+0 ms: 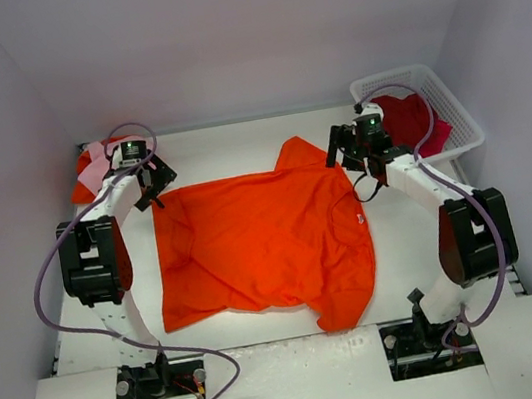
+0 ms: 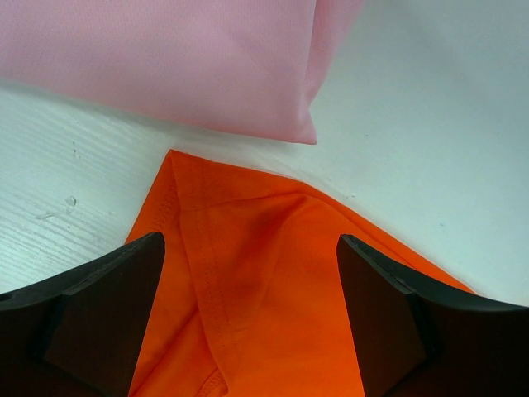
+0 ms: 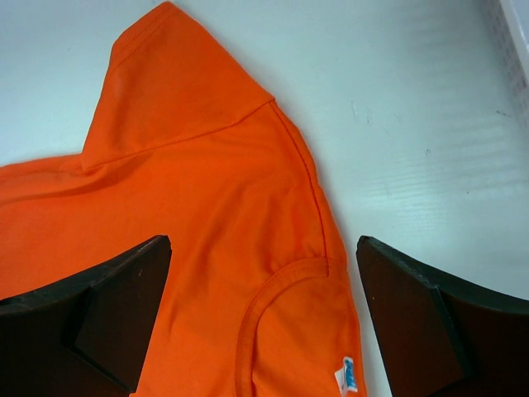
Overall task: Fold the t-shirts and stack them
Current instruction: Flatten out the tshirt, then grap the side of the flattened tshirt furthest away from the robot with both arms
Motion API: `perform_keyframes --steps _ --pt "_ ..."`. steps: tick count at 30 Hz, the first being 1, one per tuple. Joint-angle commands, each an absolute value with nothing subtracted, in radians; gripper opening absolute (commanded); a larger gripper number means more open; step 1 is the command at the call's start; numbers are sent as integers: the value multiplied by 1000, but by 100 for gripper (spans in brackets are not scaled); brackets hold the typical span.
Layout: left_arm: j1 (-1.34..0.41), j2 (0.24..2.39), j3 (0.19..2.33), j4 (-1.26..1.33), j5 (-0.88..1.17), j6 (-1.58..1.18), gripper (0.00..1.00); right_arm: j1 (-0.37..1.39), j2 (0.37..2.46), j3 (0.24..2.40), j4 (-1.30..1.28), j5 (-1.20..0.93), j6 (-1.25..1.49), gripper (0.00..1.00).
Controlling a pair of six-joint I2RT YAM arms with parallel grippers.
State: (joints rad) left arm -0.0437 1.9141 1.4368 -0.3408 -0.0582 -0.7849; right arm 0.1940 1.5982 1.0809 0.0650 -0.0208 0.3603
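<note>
A bright orange t-shirt (image 1: 263, 245) lies spread flat in the middle of the white table, collar toward the right. My left gripper (image 1: 151, 187) hangs open over its far left corner, and the orange hem (image 2: 264, 273) shows between the fingers (image 2: 107, 289). A pale pink t-shirt (image 1: 92, 171) lies folded just beyond that corner (image 2: 165, 58). My right gripper (image 1: 351, 158) stands open above the far right shoulder, with the collar (image 3: 281, 281) and sleeve (image 3: 173, 83) below it. A crimson t-shirt (image 1: 414, 120) sits in the basket. Neither gripper holds cloth.
The white lattice basket (image 1: 390, 76) stands at the far right against the wall. A strip of red-orange cloth (image 1: 81, 193) shows under the pink shirt. Pale walls enclose the table on three sides. A small white and blue label (image 3: 349, 376) sits at the collar.
</note>
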Motion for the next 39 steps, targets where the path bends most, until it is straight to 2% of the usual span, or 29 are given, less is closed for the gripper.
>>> perform_keyframes --steps 1,20,39 --pt "-32 1904 1485 -328 -86 -765 80 175 1615 1153 138 -46 333 91" --pt "-20 1893 1459 -319 -95 -732 79 123 1991 1443 216 -287 272 89" --pt "-20 1885 1402 -279 -49 -667 75 138 2074 1516 252 -299 124 88"
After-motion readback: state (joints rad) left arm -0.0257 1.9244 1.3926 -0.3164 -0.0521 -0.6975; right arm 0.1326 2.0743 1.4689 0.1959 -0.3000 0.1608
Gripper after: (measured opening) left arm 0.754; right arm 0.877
